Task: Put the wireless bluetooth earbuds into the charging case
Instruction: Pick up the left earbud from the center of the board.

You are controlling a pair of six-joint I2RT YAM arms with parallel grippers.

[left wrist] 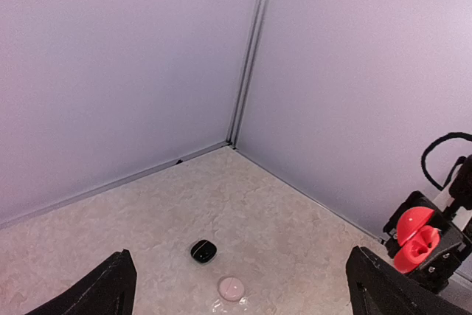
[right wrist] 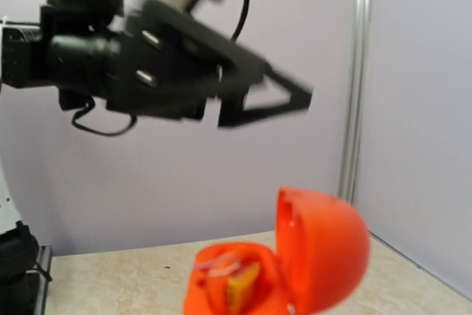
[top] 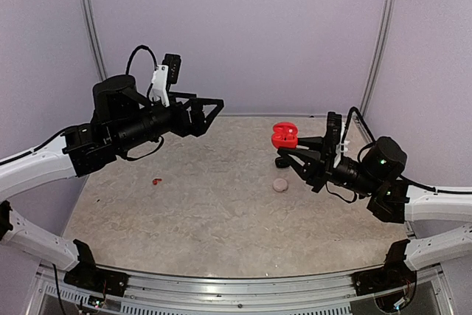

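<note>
Nearest on the table (top: 221,234), a red-orange earbud (top: 156,181) is lying alone at the left, well apart from everything else. At the right a pale round case (top: 279,184) is sitting, with a black case (top: 281,161) resting just beyond it. Close over that, the right end effector (top: 289,148) is pinching the red charging case (top: 284,136), its lid hinged open. Farther left, the left end effector (top: 210,116) is hovering high, its fingers spread wide.

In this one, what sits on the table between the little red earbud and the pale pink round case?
Nothing. In the top view the table is bare between the red earbud and the pink case.
</note>
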